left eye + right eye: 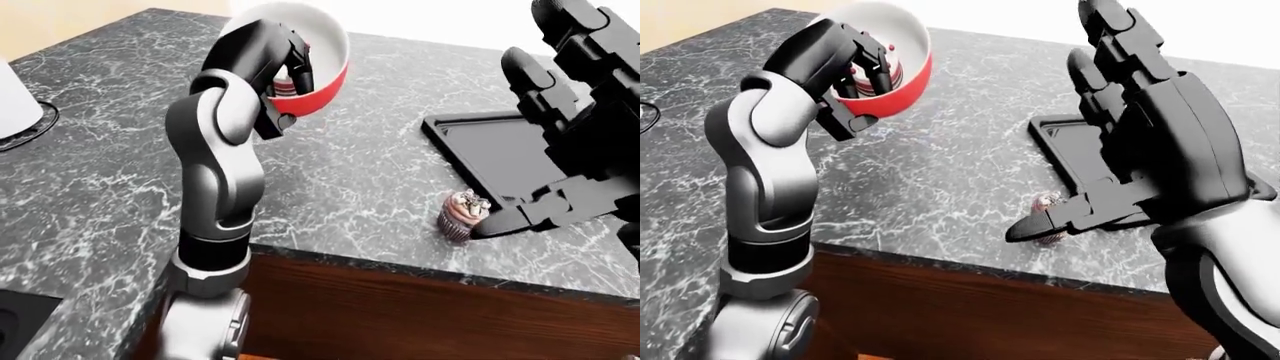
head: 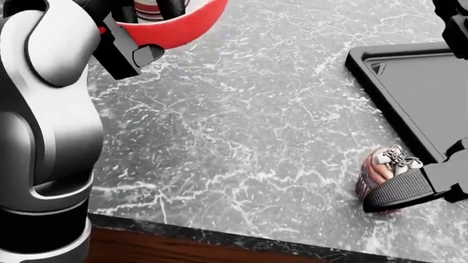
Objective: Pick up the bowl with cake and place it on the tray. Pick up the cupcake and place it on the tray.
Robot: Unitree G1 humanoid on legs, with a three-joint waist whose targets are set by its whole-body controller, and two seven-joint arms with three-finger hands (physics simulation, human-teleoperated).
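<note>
Left robot hand grips unlabelled red bowl; cupcake decorated.

Left arm: glossy silver-grey shells, rounded and bulbous at the joints, with a black band near its base, at 6 o'clock of the grey segment. Below the band, a lighter metallic collar with a ribbed, notched edge. Forearm section goes black toward the wrist. Left hand: black, blocky fingers with squared links; a flat black bracket with a small round recess sits at its 7 o'clock in the head view. Right hand: all black, matte, broad boxy palm, chunky segmented fingers with rounded tips, thumb with a ribbed pad. Right forearm: silver-grey shell at 5 o'clock of the palm.
</note>
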